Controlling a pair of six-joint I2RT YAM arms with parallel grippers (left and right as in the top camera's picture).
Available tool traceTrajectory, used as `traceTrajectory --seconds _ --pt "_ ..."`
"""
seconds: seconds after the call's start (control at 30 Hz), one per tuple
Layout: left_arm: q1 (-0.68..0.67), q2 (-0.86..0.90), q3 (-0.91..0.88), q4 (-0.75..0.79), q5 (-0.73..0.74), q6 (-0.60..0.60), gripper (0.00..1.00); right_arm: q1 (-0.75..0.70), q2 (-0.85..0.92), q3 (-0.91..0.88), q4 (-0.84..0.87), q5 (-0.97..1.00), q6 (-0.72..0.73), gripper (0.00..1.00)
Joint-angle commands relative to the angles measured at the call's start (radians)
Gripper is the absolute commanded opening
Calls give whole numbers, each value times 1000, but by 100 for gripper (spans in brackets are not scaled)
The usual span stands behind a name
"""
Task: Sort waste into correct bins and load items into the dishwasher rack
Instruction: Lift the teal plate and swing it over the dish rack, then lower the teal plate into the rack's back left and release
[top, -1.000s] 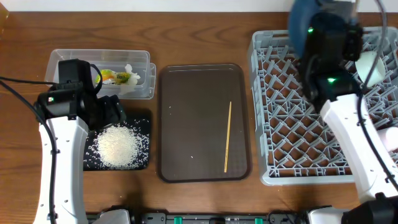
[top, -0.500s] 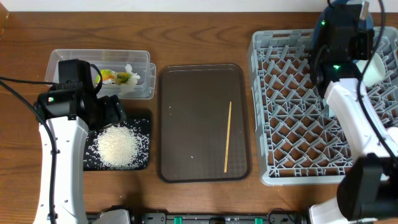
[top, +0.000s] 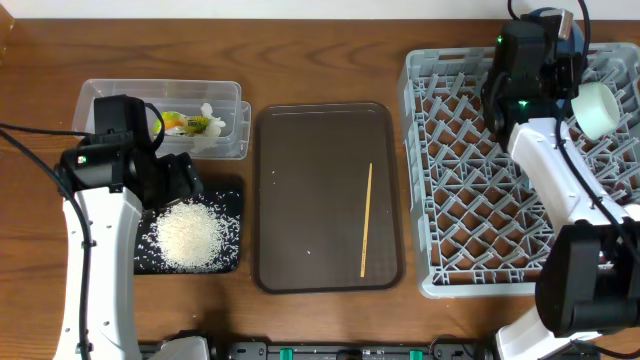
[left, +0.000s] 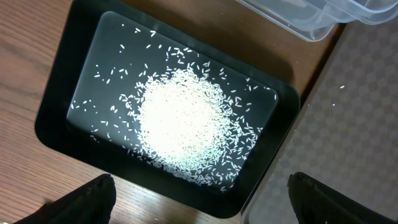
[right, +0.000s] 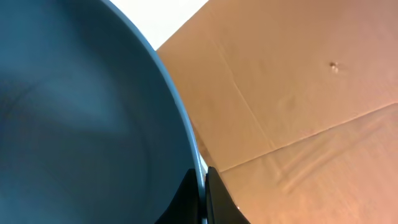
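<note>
Wood-grain table (top: 320, 60) runs under everything, with a pale cardboard panel behind it in the right wrist view. The right gripper (right: 202, 196) is closed on the rim of the large dark-blue plate (right: 81, 112), a dark finger on each face of the edge, though only the fingertips show, so the grip seems rather than is plainly firm. Overhead, that arm holds the plate at the far edge of the big square grey pegged dishwasher rack (top: 460, 200), near the mint-green bowl (top: 597, 108), which lies tipped among the pegs.

The left gripper (left: 214, 199) hangs with its fingers spread wide and nothing between them, over the shallow black rectangular tray (left: 53, 106). Loose white rice grains (left: 180, 118) sit heaped in the tray's middle (a few strays scattered around). Just beyond it, the clear plastic rectangular tub (top: 95, 95) holds the yellow-orange-green snack wrapper (top: 180, 123) and crumpled white tissue (top: 212, 113). Between tub and rack, the thin wooden stick (top: 366, 220) lies on the large brown serving tray (top: 300, 200).
</note>
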Motion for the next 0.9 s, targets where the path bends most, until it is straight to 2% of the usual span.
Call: traceTrajectory --seconds 0.0,0.17,0.3,0.5,0.7,0.8,0.87 --pt "5 -12 2 -3 -8 -9 91 50 31 5 -18 74 -9 2" --pt "5 -12 2 -3 -8 -9 91 106 31 5 -113 80 -3 4" --pt "5 -12 2 -3 -8 -9 91 143 31 5 -212 79 69 6" --pt "5 -12 2 -3 -8 -9 91 194 31 5 -375 76 179 31" --pt "5 -12 2 -3 -8 -9 91 230 31 5 -480 68 241 44" --pt "5 -12 2 -3 -8 -9 91 245 30 5 -522 69 260 56" --pt "5 -12 2 -3 -8 -9 91 253 26 5 -544 69 295 58"
